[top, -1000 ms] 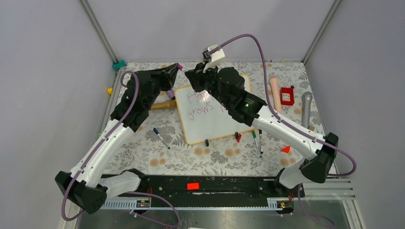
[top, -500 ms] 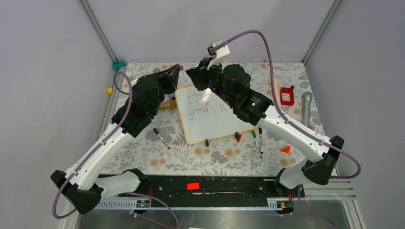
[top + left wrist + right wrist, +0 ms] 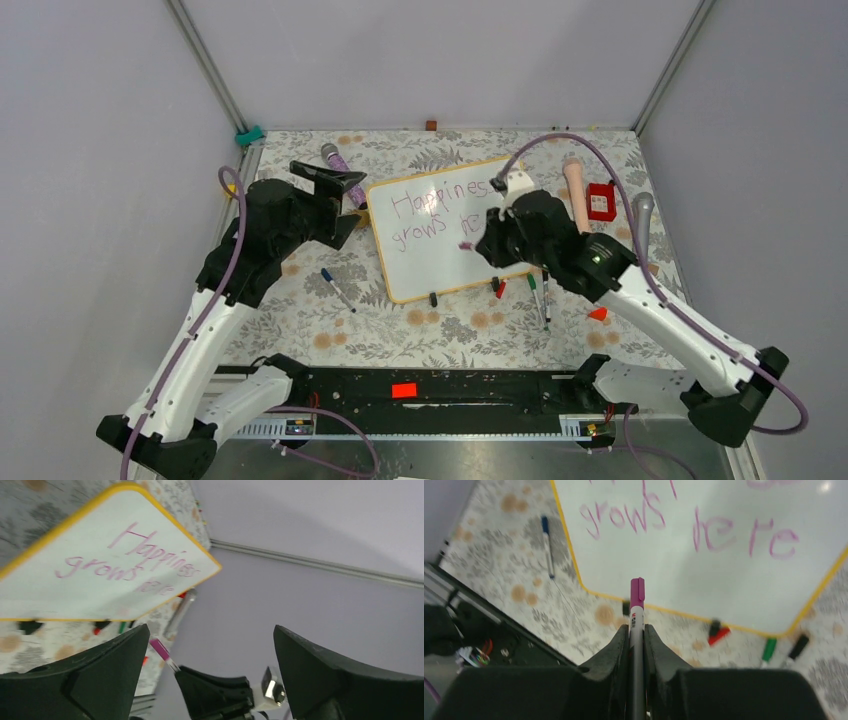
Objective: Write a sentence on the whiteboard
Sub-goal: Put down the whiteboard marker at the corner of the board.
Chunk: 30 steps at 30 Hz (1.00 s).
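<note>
- The large glossy white board with a pale-yellow rim (image 3: pixel 445 235) lies on the floral bench (image 3: pixel 350 320), its pink handwritten sentence (image 3: pixel 704 527) complete in two lines.
- The right claw (image 3: pixel 636 630) is clamped on a capped magenta marker (image 3: pixel 636 611), above the board's near edge.
- The left claw (image 3: pixel 210 645) gapes wide, holding nothing.
- Risk, as I judge it: a low swing would smear the wet lettering or knock the loose green marker (image 3: pixel 533 287) and blue marker (image 3: pixel 336 288).
- Open bench lies nearer the arm bases.

blue marker (image 3: pixel 336 288); green marker (image 3: pixel 537 296); red box (image 3: pixel 601 201)
</note>
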Available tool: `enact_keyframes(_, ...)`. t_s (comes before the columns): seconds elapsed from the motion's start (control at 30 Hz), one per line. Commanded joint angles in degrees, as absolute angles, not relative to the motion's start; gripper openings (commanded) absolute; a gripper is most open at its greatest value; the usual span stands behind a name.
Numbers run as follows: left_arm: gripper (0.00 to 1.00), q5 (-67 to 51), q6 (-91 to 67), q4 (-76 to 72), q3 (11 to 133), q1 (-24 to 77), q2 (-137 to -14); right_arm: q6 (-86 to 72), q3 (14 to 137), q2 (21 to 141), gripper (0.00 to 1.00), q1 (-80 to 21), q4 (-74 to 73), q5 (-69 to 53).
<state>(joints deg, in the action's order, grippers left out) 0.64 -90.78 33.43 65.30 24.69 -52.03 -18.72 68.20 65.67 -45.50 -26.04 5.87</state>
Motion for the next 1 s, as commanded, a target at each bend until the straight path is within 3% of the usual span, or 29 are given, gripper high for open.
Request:
enact_keyframes(0.0, 0.96, -4.1, -74.2, 37.1, 67.6, 22.6, -51.5, -19.4, 68.8, 60.0, 0.0, -46.0, -50.5, 6.0)
enact_keyframes(0.2, 0.96, -1.5, -64.5, 34.5, 67.8, 22.3, -52.0, -19.5, 66.2, 65.1, 0.0, -46.0, -66.1, 7.6)
enact_keyframes(0.37, 0.95, -0.4, -61.8, 33.7, 67.4, 22.3, -52.5, -21.5, 57.0, 67.7, 0.0, -46.0, -56.0, 11.1)
enact_keyframes(0.5, 0.94, 1.6, -60.2, 33.0, 65.0, 22.2, -51.0, -25.4, 51.5, 77.8, 0.0, -46.6, -49.1, 18.2)
enact_keyframes(0.6, 0.94, 3.7, -60.1, 33.0, 62.4, 22.2, -48.9, -27.7, 49.1, 83.4, 0.0, -46.3, -45.1, 15.6)
enact_keyframes(0.83, 0.93, 8.2, -56.5, 34.6, 60.2, 21.9, -44.7, -27.6, 43.7, 60.5, 0.0, -44.6, -38.9, 6.4)
enact_keyframes(0.97, 0.93, 9.0, -54.0, 35.0, 59.5, 21.9, -43.9, -24.6, 42.4, 55.9, 0.0, -42.9, -34.6, -3.6)
